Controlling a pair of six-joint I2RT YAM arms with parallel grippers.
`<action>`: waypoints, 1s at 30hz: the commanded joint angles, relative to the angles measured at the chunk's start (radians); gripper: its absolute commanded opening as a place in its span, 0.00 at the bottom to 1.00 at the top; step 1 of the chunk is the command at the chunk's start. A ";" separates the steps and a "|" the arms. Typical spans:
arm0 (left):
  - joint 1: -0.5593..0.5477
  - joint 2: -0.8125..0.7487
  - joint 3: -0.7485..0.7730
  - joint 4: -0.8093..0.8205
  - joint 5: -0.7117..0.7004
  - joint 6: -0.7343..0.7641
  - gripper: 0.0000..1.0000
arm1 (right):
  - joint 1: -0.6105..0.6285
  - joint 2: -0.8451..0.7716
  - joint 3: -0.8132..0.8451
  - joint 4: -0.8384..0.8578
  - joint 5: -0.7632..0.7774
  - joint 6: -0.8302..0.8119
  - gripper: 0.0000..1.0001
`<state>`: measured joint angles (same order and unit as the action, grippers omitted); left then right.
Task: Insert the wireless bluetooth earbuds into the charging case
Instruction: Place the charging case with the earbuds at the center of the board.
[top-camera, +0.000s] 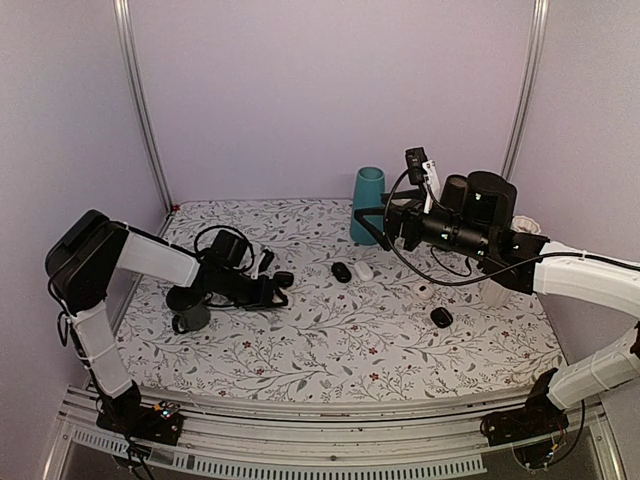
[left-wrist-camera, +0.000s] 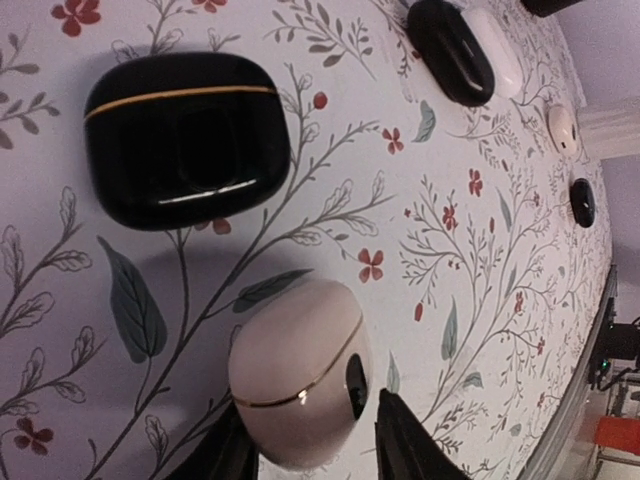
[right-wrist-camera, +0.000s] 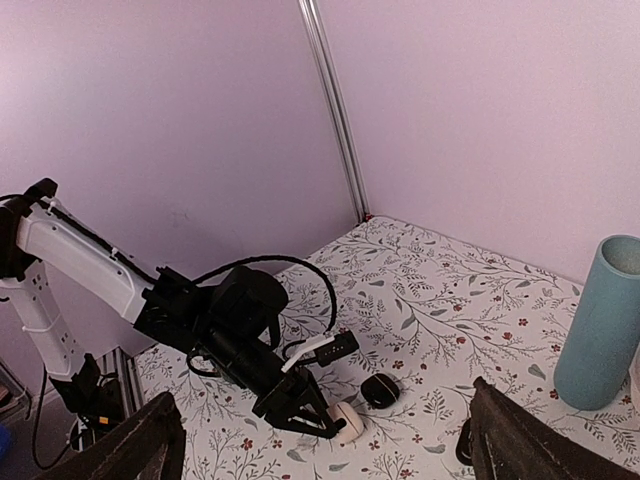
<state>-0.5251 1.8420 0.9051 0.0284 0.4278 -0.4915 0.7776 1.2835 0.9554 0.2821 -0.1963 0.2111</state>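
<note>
Charging case (left-wrist-camera: 295, 375) closed, on counter (top-camera: 330, 340), left of centre, just beside black case (left-wrist-camera: 185, 135). Left pincer (left-wrist-camera: 312, 440) astride it; gripping or loose, cannot tell. Right pincer (top-camera: 384, 226) spread wide, empty, high at far right.

The charging case (left-wrist-camera: 295, 385) is a small white rounded shell. It is closed, with a thin gold seam line and a dark spot on one side. It lies in the left half of the floral tabletop (left-wrist-camera: 480, 300), about midway between the near and far edges, flanked by the left gripper's (left-wrist-camera: 312, 450) jaws.
</note>
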 joint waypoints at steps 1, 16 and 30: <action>0.013 -0.018 0.002 -0.019 -0.027 0.017 0.43 | -0.004 -0.025 0.010 -0.011 -0.009 -0.001 0.99; 0.012 -0.059 0.024 -0.057 -0.084 0.044 0.67 | -0.004 -0.027 0.020 -0.012 -0.015 0.002 0.99; 0.009 -0.103 0.034 -0.080 -0.119 0.052 0.96 | -0.004 -0.021 0.028 -0.015 -0.014 -0.003 0.99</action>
<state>-0.5236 1.7760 0.9173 -0.0357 0.3237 -0.4484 0.7776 1.2819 0.9562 0.2687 -0.1970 0.2111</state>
